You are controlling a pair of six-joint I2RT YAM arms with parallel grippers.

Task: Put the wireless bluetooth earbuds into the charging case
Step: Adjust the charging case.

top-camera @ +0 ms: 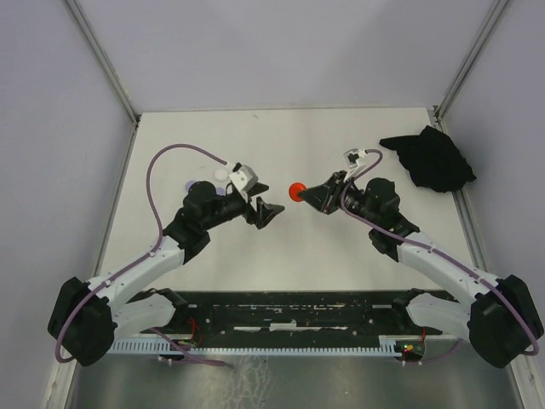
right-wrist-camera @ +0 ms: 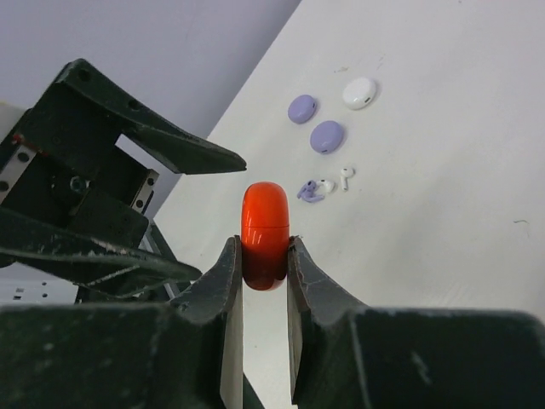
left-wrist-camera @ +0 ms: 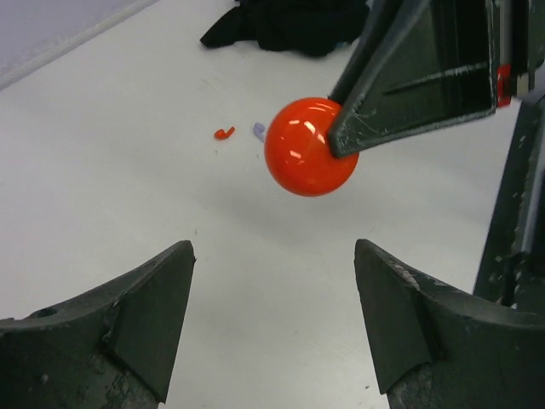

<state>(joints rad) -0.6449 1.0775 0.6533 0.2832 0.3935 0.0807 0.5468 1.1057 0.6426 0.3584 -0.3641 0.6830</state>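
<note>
My right gripper (top-camera: 304, 195) is shut on a glossy red round charging case (top-camera: 295, 191), held on edge above the table with its lid closed (right-wrist-camera: 265, 226). My left gripper (top-camera: 265, 211) faces it a short way off, open and empty (left-wrist-camera: 272, 249). In the left wrist view the red case (left-wrist-camera: 309, 146) hangs ahead, pinched by the right fingers (left-wrist-camera: 409, 68). On the table beyond lie a red earbud (left-wrist-camera: 224, 132) and a lilac earbud (left-wrist-camera: 259, 130). The right wrist view shows a lilac earbud (right-wrist-camera: 309, 191) and two white earbuds (right-wrist-camera: 327, 185) (right-wrist-camera: 346, 175).
Two lilac round cases (right-wrist-camera: 301, 108) (right-wrist-camera: 327, 136) and a white one (right-wrist-camera: 358, 93) lie on the table behind the left arm. A crumpled black cloth (top-camera: 430, 158) sits at the back right corner. Walls enclose the white table (top-camera: 281, 136) on three sides.
</note>
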